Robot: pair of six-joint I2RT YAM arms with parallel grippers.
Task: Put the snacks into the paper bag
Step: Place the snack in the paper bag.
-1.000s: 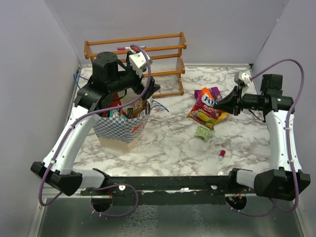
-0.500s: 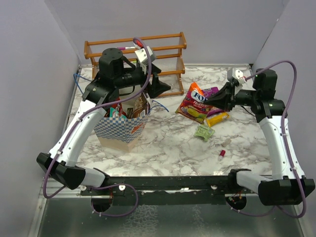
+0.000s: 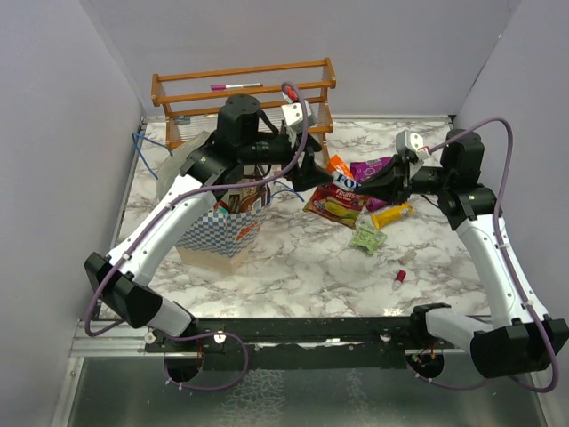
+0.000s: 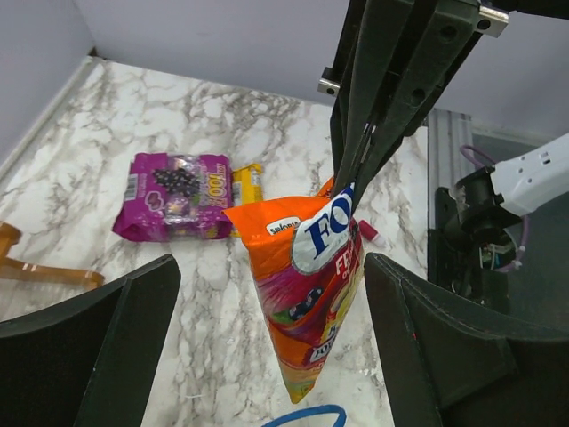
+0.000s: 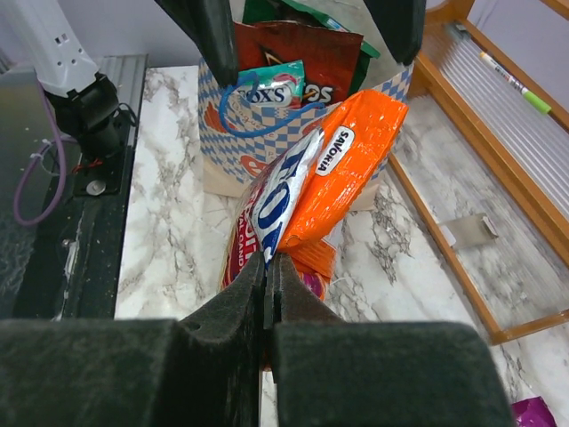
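My right gripper (image 5: 269, 276) is pinched shut on one long edge of the orange Fox's candy packet (image 4: 307, 294), holding it above the marble table (image 3: 302, 267), near the middle and just right of the checkered paper bag (image 3: 218, 233). The packet's long axis runs across my right fingertips, and its side faces my left gripper (image 4: 271, 267), whose jaws stand wide, one on each side, not touching it. The bag stands upright with a red Doritos packet (image 5: 302, 53) inside. A magenta pack (image 4: 173, 196) and a yellow pack (image 4: 247, 184) lie flat on the table behind.
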